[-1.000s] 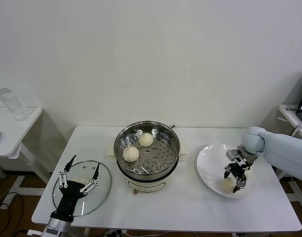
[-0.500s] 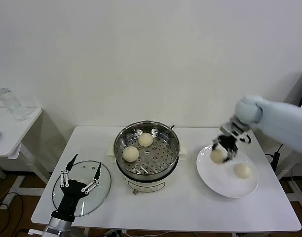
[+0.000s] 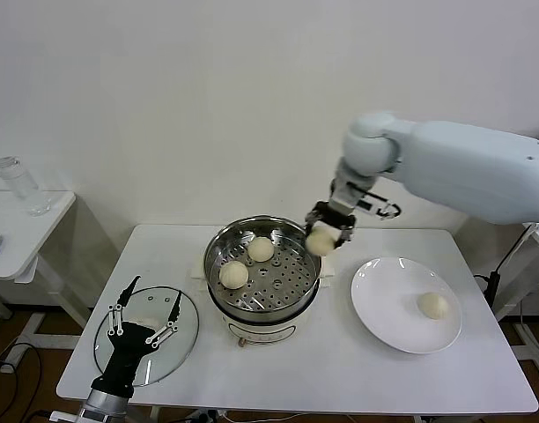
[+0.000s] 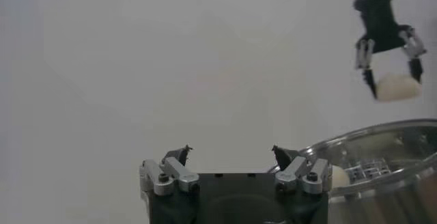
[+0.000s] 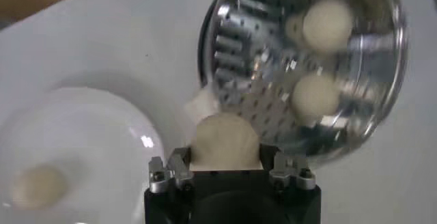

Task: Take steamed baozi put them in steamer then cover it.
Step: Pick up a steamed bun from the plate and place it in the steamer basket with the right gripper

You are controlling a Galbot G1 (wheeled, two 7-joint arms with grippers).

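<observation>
- Right end effector (image 3: pixel 323 231): clamped on one steamed baozi (image 3: pixel 321 241), carried in the air over the right rim of the steamer (image 3: pixel 218 264); judged to be a carry toward the perforated tray, high enough to clear the pot wall.
- Steamer: open, near the middle of the counter (image 3: pixel 340 361), white base below. Two buns already lie on its tray, one toward the back (image 3: pixel 261 249), one toward the left (image 3: pixel 233 275); the right and front of the tray are bare, the likely spot for the carried bun.
- White plate (image 3: pixel 380 304): on the counter right of the steamer, apart from it; one bun (image 3: pixel 433 305) left on it.
- Cover (image 3: pixel 183 335): flat on the counter left of the steamer, well out of the loading path.
- Left end effector (image 3: pixel 144 315): fingers apart, held over the cover, idle; judged to be waiting for the covering step.
- Obstructions: none seen between the carried bun and the tray; only the two seated buns limit where it can go.
- Surroundings: side table (image 3: pixel 49 211) at far left with a clear bottle (image 3: pixel 21 186).
</observation>
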